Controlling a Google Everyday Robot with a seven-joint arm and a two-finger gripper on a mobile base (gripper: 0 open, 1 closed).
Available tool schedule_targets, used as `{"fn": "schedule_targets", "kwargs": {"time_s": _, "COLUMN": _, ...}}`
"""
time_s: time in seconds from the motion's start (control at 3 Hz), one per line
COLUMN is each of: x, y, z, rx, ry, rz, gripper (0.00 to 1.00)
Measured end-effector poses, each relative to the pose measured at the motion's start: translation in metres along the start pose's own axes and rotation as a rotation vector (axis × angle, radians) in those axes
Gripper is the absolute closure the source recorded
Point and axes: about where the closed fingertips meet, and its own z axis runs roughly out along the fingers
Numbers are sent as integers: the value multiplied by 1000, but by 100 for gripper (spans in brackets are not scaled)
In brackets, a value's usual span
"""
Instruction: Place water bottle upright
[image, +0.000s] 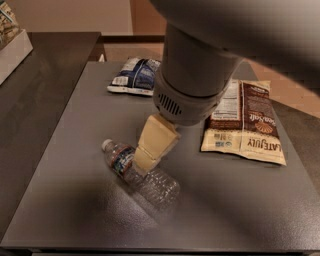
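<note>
The water bottle (142, 175) lies on its side on the grey table (75, 200), white cap pointing to the upper left, dark label band near the shoulder. My gripper (146, 159) hangs from the large grey arm, and its cream-coloured finger (152, 142) reaches down right over the bottle's middle, still well above its upper side. Only one finger shows; the other is hidden behind it.
A blue-and-white snack bag (134, 75) lies at the back of the table. A brown-and-cream snack bag (247, 122) lies at the right. A dark counter (35, 75) with a white box (12, 45) stands to the left.
</note>
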Motion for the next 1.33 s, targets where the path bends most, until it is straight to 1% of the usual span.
{"fn": "schedule_targets", "kwargs": {"time_s": 0.33, "x": -1, "y": 0, "z": 0, "rx": -1, "ry": -2, "rz": 1, "gripper": 0}}
{"fn": "schedule_targets", "kwargs": {"time_s": 0.67, "x": -5, "y": 8, "z": -6, "rx": 16, "ry": 8, "rz": -30, "gripper": 0}}
{"fn": "schedule_targets", "kwargs": {"time_s": 1.33, "x": -12, "y": 62, "z": 23, "rx": -10, "ry": 121, "rz": -106, "gripper": 0}}
